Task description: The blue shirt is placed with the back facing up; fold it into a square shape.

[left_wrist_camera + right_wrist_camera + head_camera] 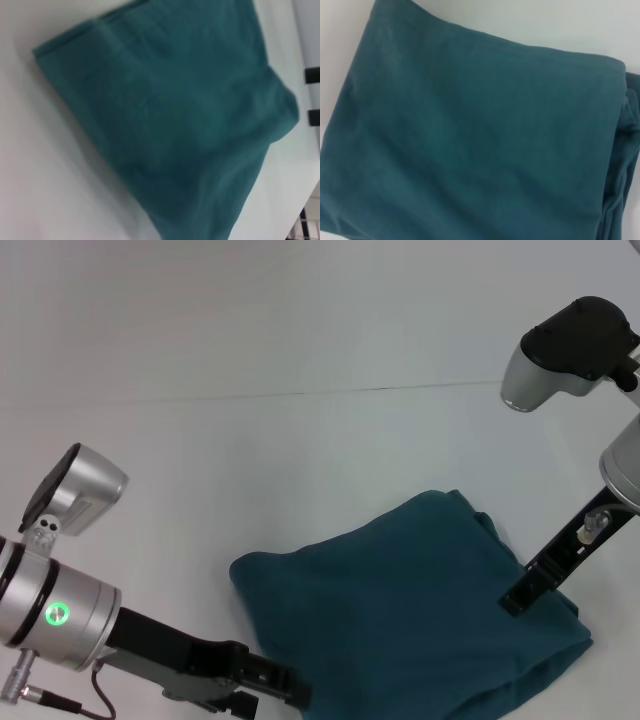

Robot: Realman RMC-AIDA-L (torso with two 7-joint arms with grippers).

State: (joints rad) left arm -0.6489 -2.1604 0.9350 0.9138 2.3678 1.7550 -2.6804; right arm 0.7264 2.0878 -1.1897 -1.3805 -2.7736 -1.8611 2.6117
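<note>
Recording the left gripper [290, 692] low at the near side of the table [200, 460], reaching in from the left. Noting its black tip sitting right at the near-left edge of the blue shirt [400, 610]. Not managing to tell touching from just beside, the tip being partly cut off by the frame. Grip state there: open.

Moving rightward, finding the blue shirt lying folded into a compact, roughly four-sided bundle on the right half of the table, well short of the far line of the surface. Seeing stacked layers showing along the right edge and at the right corner. Losing its near edge below the head view. Seeing in the left wrist view the same shirt [170, 115] as a plain teal slab, softly blurred, with one rounded corner. Marking two dark stubs [313, 75] at that picture's margin, cut off and not identifiable. Seeing in the right wrist view the shirt [470, 140] filling nearly the whole frame, with bunched folds along one side and only slivers of table [520, 15] showing.

Ending at the right gripper [520, 598], slanting down from the right arm and standing over the right part of the shirt, near its right edge. Seeing only one dark bar of it; contact with the cloth: cannot tell; grip state: open.
</note>
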